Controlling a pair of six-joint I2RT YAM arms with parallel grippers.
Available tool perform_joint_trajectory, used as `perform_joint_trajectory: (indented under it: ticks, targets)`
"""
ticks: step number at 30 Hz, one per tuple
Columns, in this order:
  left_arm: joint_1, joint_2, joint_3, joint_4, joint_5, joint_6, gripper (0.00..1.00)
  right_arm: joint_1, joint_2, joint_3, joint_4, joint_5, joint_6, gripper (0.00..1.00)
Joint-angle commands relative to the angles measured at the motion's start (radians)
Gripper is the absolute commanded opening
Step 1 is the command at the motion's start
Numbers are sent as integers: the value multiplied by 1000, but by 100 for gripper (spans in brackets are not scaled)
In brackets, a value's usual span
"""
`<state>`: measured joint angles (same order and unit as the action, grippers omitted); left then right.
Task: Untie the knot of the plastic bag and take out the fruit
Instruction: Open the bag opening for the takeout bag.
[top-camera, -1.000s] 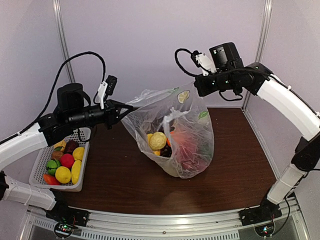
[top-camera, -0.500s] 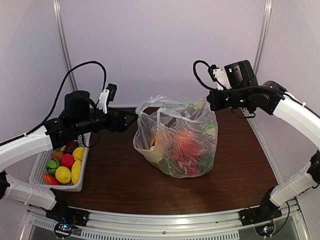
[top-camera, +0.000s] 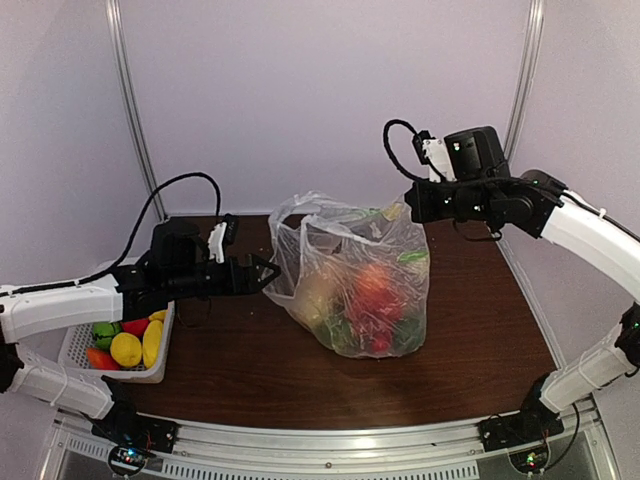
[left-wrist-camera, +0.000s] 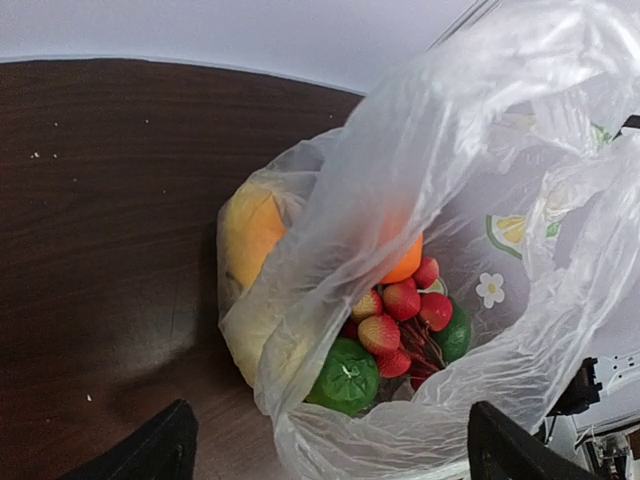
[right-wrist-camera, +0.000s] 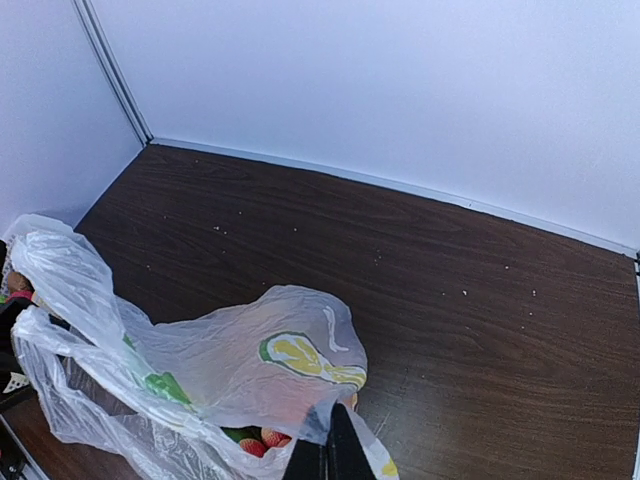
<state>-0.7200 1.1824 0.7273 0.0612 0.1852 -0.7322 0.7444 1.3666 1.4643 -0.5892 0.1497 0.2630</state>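
Top view, left gripper (top-camera: 262, 275): jaws spread wide, empty; bag (top-camera: 350, 280) just past its tips.
Top view, right gripper (top-camera: 412, 203): clamped on the bag's top edge.
Left wrist: fruit (left-wrist-camera: 385, 320) in the open bag, ahead between the fingers (left-wrist-camera: 150, 455).
Right wrist: tips pinch plastic; bag trails left.

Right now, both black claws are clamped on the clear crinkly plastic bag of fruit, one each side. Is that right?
Not both. Only the right gripper is clamped on the clear crinkly plastic bag of fruit; the left gripper stands open beside it, holding nothing. The left wrist view shows its fingers spread wide.
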Motion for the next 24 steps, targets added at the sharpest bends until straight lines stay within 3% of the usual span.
perform_joint_trajectory:
  ticks: [1, 6, 11, 13, 24]
  targets:
    - [-4, 74, 41, 39, -22, -6, 91, 10, -31, -18, 25, -8, 16, 0]
    - [-4, 137, 30, 47, -9, 0, 70, 11, -50, -16, 11, 23, 12, 0]
    - [-4, 136, 39, 69, 17, 1, 17, -4, -19, 74, -61, 120, 10, 0]
    - [-4, 116, 45, 61, -3, 11, 1, -32, -5, 127, -83, 134, -2, 0]
    - [-5, 118, -63, 156, -6, 30, 0, -148, 96, 464, -131, 125, -68, 0]
